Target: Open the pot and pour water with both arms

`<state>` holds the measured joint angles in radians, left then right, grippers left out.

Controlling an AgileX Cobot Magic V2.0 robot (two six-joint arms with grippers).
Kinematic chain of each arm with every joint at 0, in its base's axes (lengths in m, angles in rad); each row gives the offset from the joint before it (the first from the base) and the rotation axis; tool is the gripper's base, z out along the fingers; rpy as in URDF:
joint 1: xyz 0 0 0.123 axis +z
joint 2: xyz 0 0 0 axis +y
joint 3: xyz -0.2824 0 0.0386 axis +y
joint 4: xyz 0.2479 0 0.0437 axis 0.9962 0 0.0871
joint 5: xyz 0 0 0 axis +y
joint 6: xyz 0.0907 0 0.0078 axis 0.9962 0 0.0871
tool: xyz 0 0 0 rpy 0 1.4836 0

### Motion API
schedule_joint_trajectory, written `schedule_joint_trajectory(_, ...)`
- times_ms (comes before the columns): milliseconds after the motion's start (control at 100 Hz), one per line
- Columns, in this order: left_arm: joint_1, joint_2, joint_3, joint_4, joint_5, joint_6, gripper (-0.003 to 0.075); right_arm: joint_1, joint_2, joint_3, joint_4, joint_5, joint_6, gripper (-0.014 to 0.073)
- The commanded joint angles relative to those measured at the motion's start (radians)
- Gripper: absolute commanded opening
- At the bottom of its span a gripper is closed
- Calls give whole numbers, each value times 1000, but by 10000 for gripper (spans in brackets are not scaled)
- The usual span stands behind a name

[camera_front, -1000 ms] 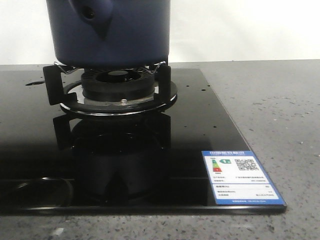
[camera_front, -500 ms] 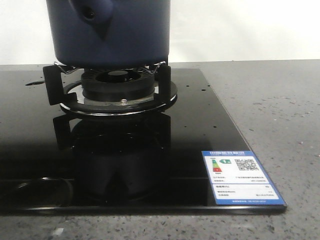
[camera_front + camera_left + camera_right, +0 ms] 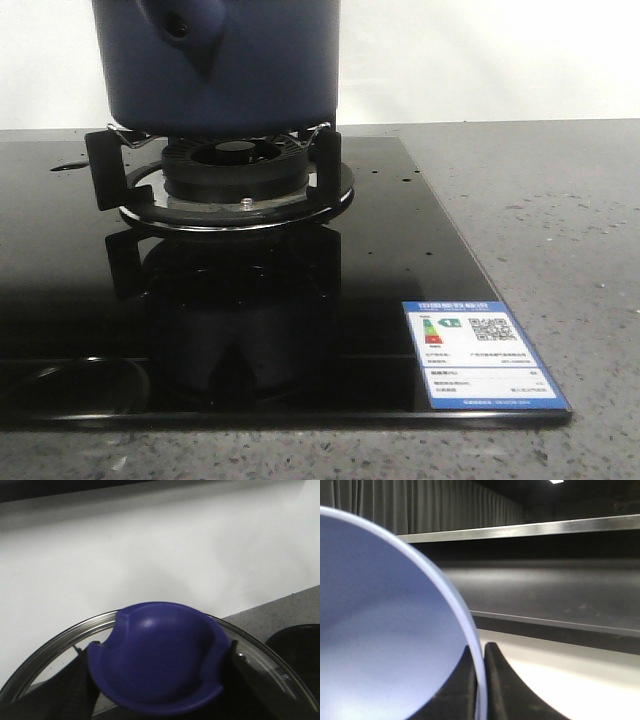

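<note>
Front view shows one pot [image 3: 220, 62] on one burner [image 3: 236, 175] – no arms. Only the left wrist view shows the left gripper [image 3: 159, 700] clamped on one glass lid's [image 3: 60, 645] blue knob [image 3: 157, 657]; only the right wrist view shows the right gripper [image 3: 480, 690] pinching one pale-blue bowl's [image 3: 385, 640] rim

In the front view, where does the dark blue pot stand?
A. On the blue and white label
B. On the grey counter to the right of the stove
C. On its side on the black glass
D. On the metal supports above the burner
D: the pot sits upright on the metal supports above the burner, away from the label.
</note>
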<state>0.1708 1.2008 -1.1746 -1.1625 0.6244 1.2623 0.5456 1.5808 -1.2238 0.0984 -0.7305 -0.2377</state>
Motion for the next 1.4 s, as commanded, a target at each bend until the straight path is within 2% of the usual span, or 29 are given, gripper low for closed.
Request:
schedule_joint_trajectory(0,-1,-24,-33,-94,-23,-7,329,0,-65,-35,-12,-27,-4,-43)
schedule_joint_trajectory(60,-1,-24,-33,-109,-10,-7,329,0,-85,-42,-12,50,-4,-43)
schedule_joint_trajectory(160,-28,-24,-33,-109,-10,-4,329,-16,-125,-86,-1,255,-4,-43)
schedule_joint_trajectory(310,-110,-24,-33,-109,-12,8,329,-90,-179,-198,28,692,-4,-43)
schedule_joint_trajectory(420,-163,-24,-33,-120,-12,18,329,-204,-199,-293,95,1060,4,-43)
schedule_joint_trajectory(550,-207,-24,-33,-195,-12,27,329,-370,-202,-359,92,1477,70,-43)
schedule_joint_trajectory(670,-235,-24,-33,-274,-10,80,329,-498,-193,-325,80,1713,70,-43)
schedule_joint_trajectory(790,-273,-22,-33,-338,-10,135,329,-576,-185,-227,78,1762,68,-43)
schedule_joint_trajectory(1010,-329,1,-33,-341,-9,146,329,-629,-176,-68,83,1680,64,-43)
schedule_joint_trajectory(1390,-351,38,-33,-341,-8,146,329,-629,-85,-62,104,1683,49,-43)
